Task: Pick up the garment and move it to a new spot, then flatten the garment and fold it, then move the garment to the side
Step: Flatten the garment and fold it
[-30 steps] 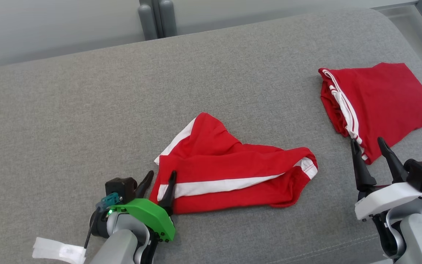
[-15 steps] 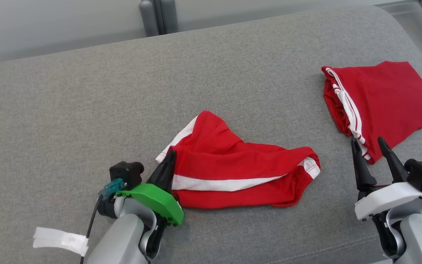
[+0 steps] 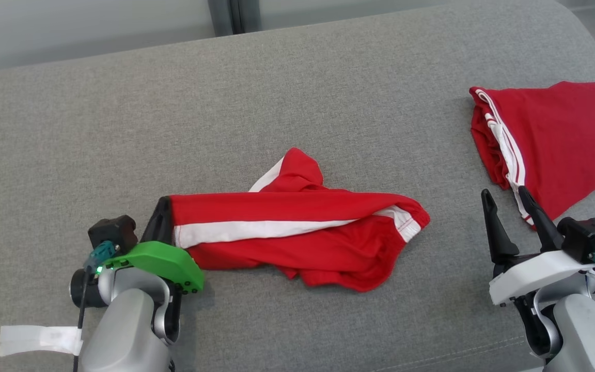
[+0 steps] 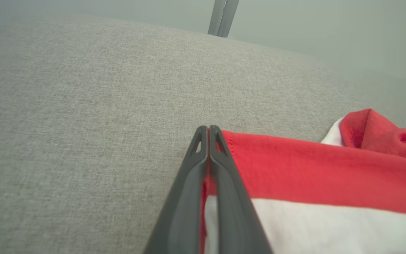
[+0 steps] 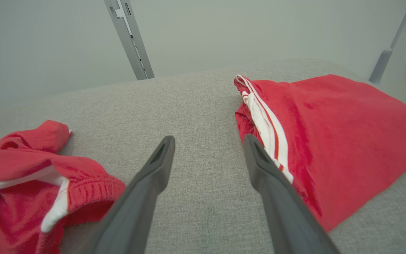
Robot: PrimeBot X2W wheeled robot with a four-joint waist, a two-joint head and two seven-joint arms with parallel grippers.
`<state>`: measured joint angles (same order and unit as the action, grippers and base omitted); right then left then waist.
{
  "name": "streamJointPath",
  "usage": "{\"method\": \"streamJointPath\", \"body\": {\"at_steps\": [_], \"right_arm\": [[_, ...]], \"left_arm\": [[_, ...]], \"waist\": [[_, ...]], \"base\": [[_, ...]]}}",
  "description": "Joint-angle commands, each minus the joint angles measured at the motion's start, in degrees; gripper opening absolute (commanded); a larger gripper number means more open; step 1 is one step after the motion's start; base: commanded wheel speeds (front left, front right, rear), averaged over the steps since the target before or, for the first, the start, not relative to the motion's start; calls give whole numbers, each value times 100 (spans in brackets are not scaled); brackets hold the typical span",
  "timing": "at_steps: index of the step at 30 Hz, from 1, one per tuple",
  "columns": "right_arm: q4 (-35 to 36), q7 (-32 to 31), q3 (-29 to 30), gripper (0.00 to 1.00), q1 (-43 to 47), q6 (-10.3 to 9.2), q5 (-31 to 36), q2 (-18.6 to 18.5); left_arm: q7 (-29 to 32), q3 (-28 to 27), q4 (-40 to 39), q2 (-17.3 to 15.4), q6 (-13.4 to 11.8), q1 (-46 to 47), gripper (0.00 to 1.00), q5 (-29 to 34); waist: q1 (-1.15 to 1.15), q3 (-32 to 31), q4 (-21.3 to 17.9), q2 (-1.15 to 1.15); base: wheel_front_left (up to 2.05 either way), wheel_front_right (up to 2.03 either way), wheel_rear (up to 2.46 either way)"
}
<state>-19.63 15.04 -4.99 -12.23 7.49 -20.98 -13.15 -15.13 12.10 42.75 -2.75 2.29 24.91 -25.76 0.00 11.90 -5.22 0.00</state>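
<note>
Red garment (image 3: 297, 243) lies rumpled mid-worktop (image 3: 328, 77). It looks soft, light and limp, so it'll likely sag and drag; a hem corner is the best hold. Left claw (image 3: 162, 206) is pressed together, pinching its left edge. Right claw (image 3: 504, 192) is spread wide and empty, just beside a folded red pile (image 3: 561, 134).

The garment (image 3: 297, 237) lies stretched across the middle of the cushion (image 3: 328, 103), and the left gripper (image 3: 163, 204) sits at its 9 o'clock end with that edge pinched between its fingers. Out at 2 o'clock, well apart, a second garment (image 3: 561, 134) lies flat near the cushion's edge. The right gripper (image 3: 504, 191) stands at 3 o'clock, clear of the garment, fingers spread, just beside the second garment's near corner.
</note>
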Motion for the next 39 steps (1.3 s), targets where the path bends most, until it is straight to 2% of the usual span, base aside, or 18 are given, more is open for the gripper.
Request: {"method": "streamJointPath", "body": {"at_steps": [1, 6, 11, 12, 13, 14, 25, 32, 35, 39], "right_arm": [[6, 16, -32, 100, -61, -2, -27, -16], [23, 16, -96, 100, -97, -2, -69, -22], [79, 16, -369, 100, -133, -2, -215, -34], [94, 16, -458, 100, -132, -2, -263, -40], [111, 16, -546, 100, -125, -2, -291, -60], [132, 16, -631, 100, -115, -2, -337, -69], [130, 16, -1094, 100, 217, -2, -567, -90], [51, 17, -1227, 100, 520, -2, -665, 33], [38, 17, -1213, 100, 684, -2, -625, 92], [150, 16, -865, 100, 779, -2, -336, 216]], "left_arm": [[4, -134, 85, -35, -114, 145, 0, 100], [4, -585, 372, -120, -399, 356, 0, 443], [4, -831, 510, -115, -418, 411, 0, 700], [4, -863, 504, -107, -405, 406, 35, 744], [4, -899, 490, -97, -393, 387, 91, 781], [4, -927, 477, -90, -385, 359, 100, 818], [4, -1076, -355, -26, -184, -373, 100, 1206], [4, -1024, -1107, -26, -240, -1088, 100, 1149], [4, -1034, -1461, -25, -261, -1500, 100, 1248], [4, -1115, -1809, -24, -277, -1838, 100, 1413]], "waist": [[0, 65, -18, 0], [0, 138, -73, 0], [0, 134, -73, 0], [0, 119, -62, 0], [0, 97, -45, 0], [0, 75, -29, 0], [0, -417, 205, 0], [0, -796, 391, 0], [0, -1013, 503, 0], [0, -1141, 580, 0]], "base": [[0, 0, 0], [0, 0, 0], [0, 0, 0], [0, 0, 0], [0, 0, 0], [0, 0, 0], [0, 0, 0], [0, 0, 0], [0, 0, 0], [0, 0, 0]]}}
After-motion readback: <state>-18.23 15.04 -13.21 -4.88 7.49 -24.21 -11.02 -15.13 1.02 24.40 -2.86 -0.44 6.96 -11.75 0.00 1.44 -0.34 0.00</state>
